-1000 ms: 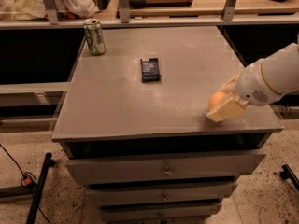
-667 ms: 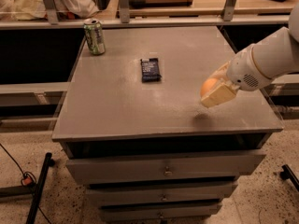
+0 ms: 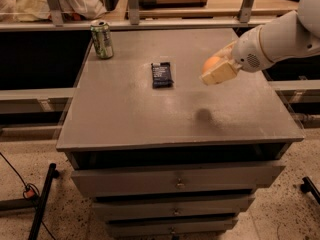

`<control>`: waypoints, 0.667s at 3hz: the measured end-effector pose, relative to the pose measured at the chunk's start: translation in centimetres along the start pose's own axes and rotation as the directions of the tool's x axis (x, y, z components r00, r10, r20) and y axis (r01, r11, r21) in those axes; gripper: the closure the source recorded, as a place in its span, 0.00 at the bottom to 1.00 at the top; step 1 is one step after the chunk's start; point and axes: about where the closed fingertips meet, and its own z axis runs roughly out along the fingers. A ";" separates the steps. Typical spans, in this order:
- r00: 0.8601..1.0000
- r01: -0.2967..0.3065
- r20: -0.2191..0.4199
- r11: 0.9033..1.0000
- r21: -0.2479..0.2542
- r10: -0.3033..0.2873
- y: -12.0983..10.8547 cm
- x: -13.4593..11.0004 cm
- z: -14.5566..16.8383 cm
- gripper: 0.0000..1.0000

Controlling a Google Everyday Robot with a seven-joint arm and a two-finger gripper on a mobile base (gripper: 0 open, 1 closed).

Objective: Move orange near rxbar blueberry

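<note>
The orange [image 3: 211,63] is held in my gripper [image 3: 216,69], which comes in from the right on a white arm. The cream fingers [image 3: 220,73] are shut on the fruit and hold it above the grey table [image 3: 125,114], with its shadow on the top below. The rxbar blueberry [image 3: 162,74], a dark navy flat bar, lies on the table to the left of the orange, a short way apart.
A green drink can [image 3: 102,39] stands at the table's back left corner. Drawers [image 3: 177,181] run below the table's front edge. A shelf rail with posts [image 3: 134,4] stands behind the table.
My gripper has lifted the orange off the table's right front area and carried it up and to the left, toward the dark bar.
</note>
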 end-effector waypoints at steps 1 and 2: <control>0.997 0.018 0.072 1.000 0.008 -0.018 -1.4 -1.8 3.7 1.00; 0.996 0.038 0.084 0.999 0.016 -0.039 -2.2 -3.2 7.0 1.00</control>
